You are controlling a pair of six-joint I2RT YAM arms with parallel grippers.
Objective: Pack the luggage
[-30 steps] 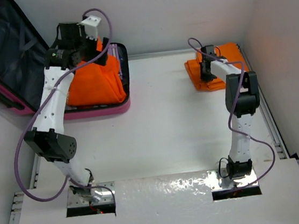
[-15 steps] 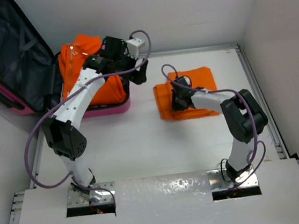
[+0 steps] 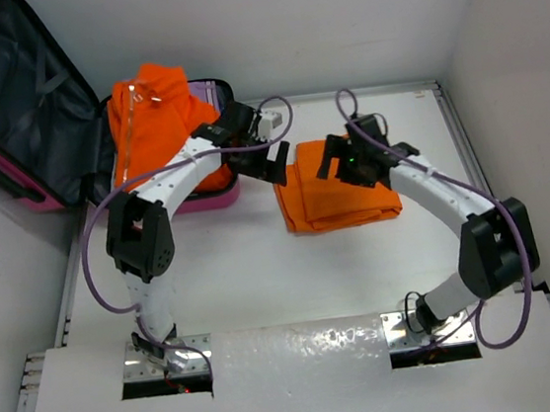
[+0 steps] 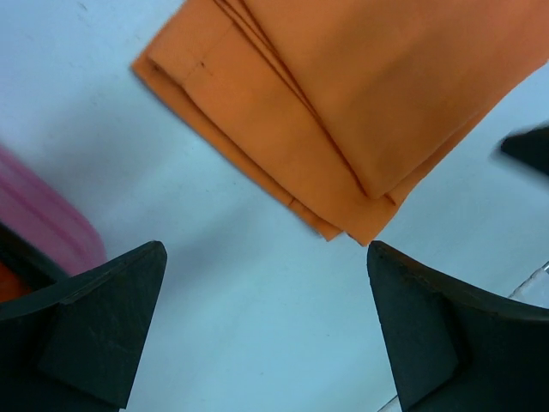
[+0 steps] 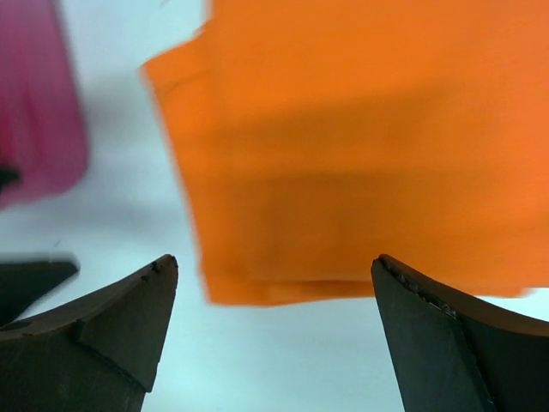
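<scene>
Left hand point(image 4: 266, 253) spread wide, nothing gripped; right hand point(image 5: 274, 262) likewise spread, empty. On worktop point(image 3: 262, 267), folded orange cloth point(image 3: 335, 209) laid flat, suitcase point(image 3: 4, 98) at its 10 o'clock.

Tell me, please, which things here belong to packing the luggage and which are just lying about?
Belonging to the job:
open suitcase
orange garment in it
folded orange cloth
left gripper
right gripper

Lying about:
only the arms' purple cables
</scene>
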